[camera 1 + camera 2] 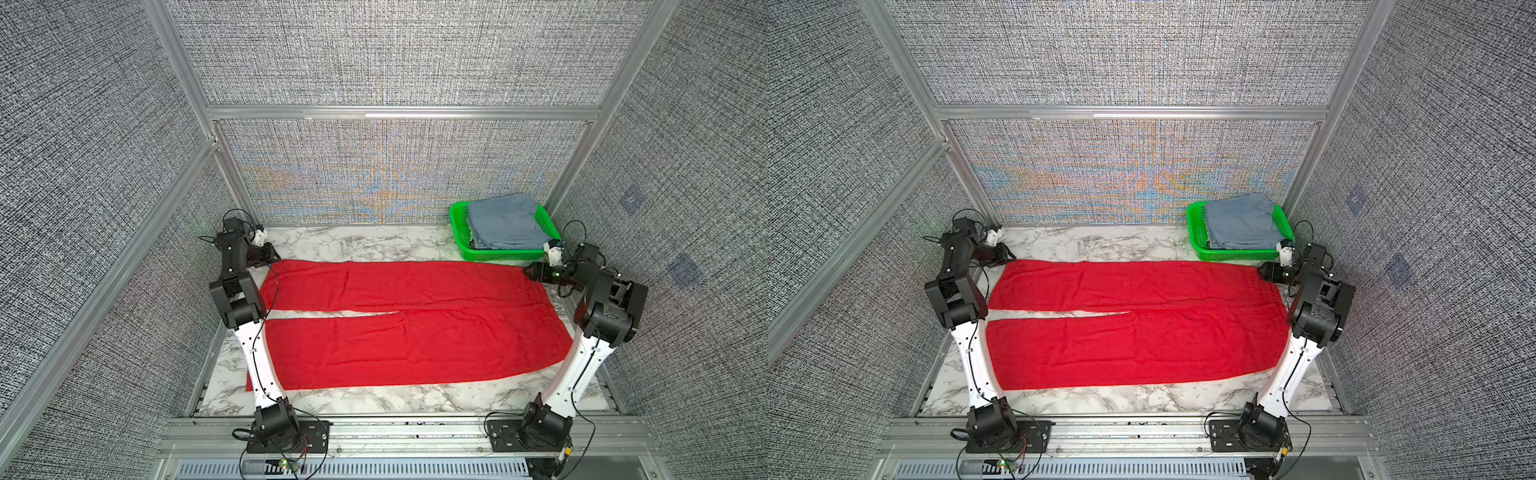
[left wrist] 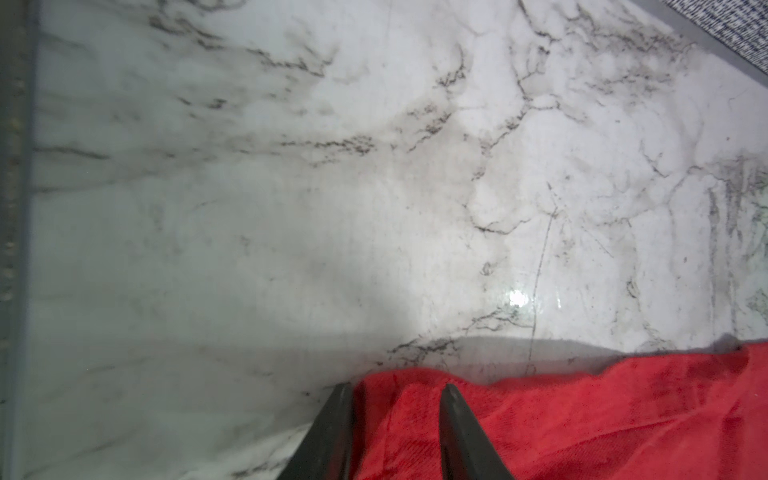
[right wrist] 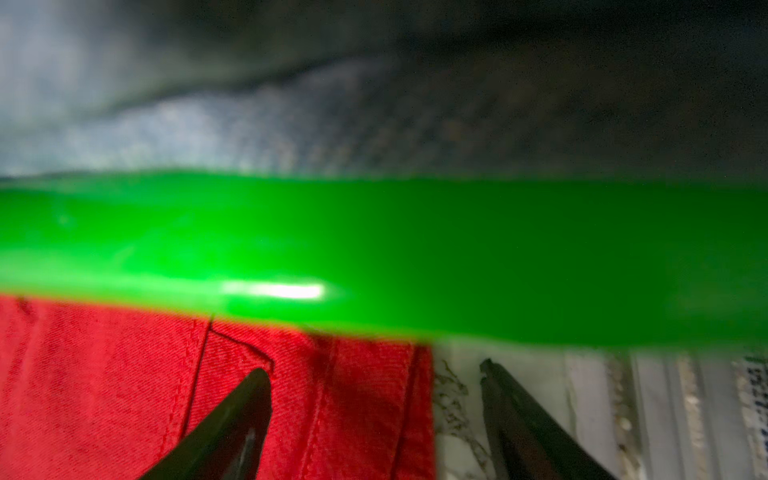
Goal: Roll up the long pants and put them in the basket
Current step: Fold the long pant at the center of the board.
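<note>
Left arm (image 1: 266,374), right arm (image 1: 582,365): same build. White tapered lower link between black blocky joint housings (image 1: 237,299). Black forearm with small pale screws (image 1: 230,248). Thin black cable (image 1: 276,291) looping loose along each arm. White camera mount (image 1: 259,235) at wrist. Green light (image 1: 556,274) on right wrist. Black base plates (image 1: 318,436). Fingers (image 2: 330,432) black, flat, tapering to points.

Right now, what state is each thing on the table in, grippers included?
long pants, spread flat, unrolled, legs apart.
green basket, upright, loaded.
denim garment, folded, lying in the basket.
left gripper, open, hem corner between its jaws.
right gripper, open, astride the waistband edge.
</note>
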You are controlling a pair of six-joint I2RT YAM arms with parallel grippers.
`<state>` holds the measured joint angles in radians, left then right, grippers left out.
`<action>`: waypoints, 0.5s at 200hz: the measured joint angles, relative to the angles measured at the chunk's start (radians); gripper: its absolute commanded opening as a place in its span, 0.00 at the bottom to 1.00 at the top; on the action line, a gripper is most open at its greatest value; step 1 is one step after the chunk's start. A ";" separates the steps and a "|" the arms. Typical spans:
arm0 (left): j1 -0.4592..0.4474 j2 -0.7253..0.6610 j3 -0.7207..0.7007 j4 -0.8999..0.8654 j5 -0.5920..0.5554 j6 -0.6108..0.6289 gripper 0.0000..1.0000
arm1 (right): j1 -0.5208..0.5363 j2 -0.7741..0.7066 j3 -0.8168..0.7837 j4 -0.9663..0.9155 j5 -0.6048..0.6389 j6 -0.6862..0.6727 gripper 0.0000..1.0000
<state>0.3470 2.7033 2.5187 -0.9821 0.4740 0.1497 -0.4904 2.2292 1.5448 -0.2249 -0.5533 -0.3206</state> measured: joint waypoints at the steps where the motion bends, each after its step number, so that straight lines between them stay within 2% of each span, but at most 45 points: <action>1: 0.000 0.000 0.000 0.000 0.000 0.000 0.30 | 0.000 0.000 0.000 0.000 0.000 0.000 0.82; 39: -0.012 0.005 0.000 -0.008 -0.004 0.026 0.03 | 0.000 0.002 0.000 0.002 0.000 -0.002 0.82; 100: -0.015 -0.001 -0.018 -0.004 -0.007 0.049 0.02 | 0.000 0.009 0.003 0.010 -0.003 -0.003 0.82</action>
<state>0.3317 2.7022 2.5004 -0.9863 0.4671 0.1986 -0.4908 2.2383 1.5475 -0.2153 -0.5568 -0.3241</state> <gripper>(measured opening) 0.070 0.821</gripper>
